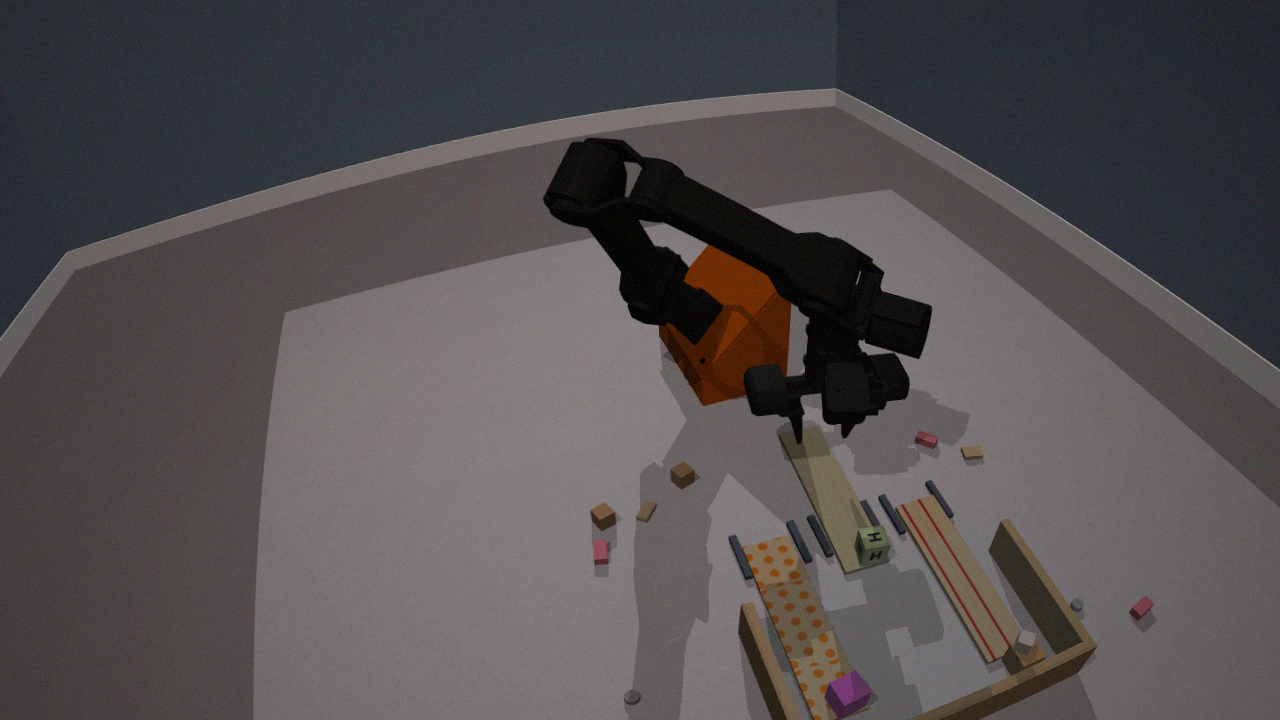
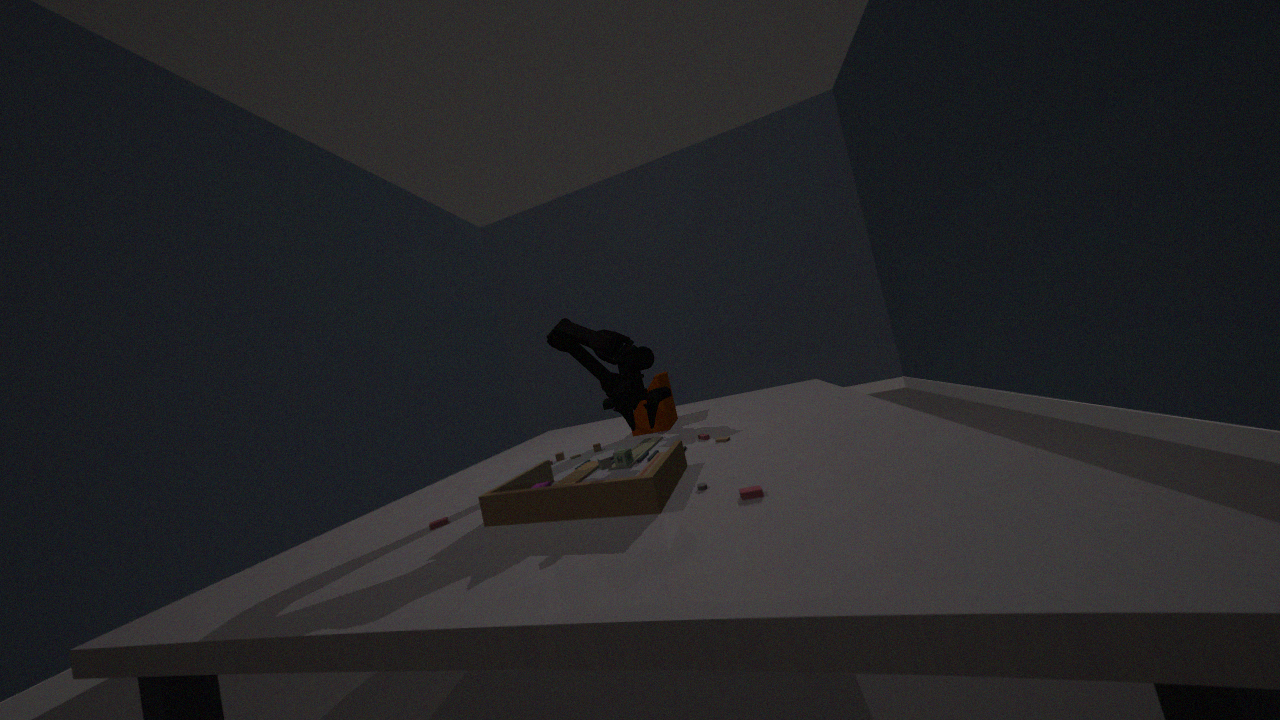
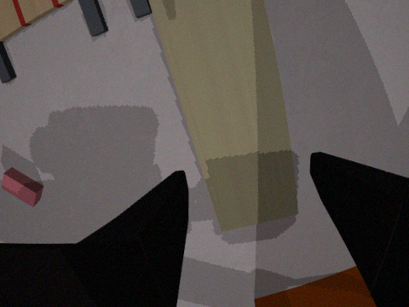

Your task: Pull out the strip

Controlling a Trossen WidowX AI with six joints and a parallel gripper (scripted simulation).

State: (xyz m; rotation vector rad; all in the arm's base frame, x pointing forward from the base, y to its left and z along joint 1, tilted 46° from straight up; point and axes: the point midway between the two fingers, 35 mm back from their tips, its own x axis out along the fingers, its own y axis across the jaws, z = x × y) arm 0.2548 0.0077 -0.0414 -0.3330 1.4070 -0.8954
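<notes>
A pale green cube (image 1: 872, 545) (image 2: 622, 458) with the letter H on its faces rests on the front end of a plain olive strip (image 1: 827, 488) (image 3: 221, 85). The strip runs from the cube back toward the orange arm base, between dark guide bars. My gripper (image 1: 822, 438) (image 3: 249, 172) is open and empty above the strip's far end. In the wrist view its two fingertips stand apart, one on each side of the strip's end. The cube is out of the wrist view.
An orange-dotted strip (image 1: 787, 595) bears a purple cube (image 1: 847, 693). A red-striped strip (image 1: 950, 565) has a pale block (image 1: 1025, 641) at its front end. A wooden wall (image 1: 1042, 582) (image 2: 572, 501) surrounds the front. Small blocks (image 1: 682, 474) (image 3: 22, 187) lie about.
</notes>
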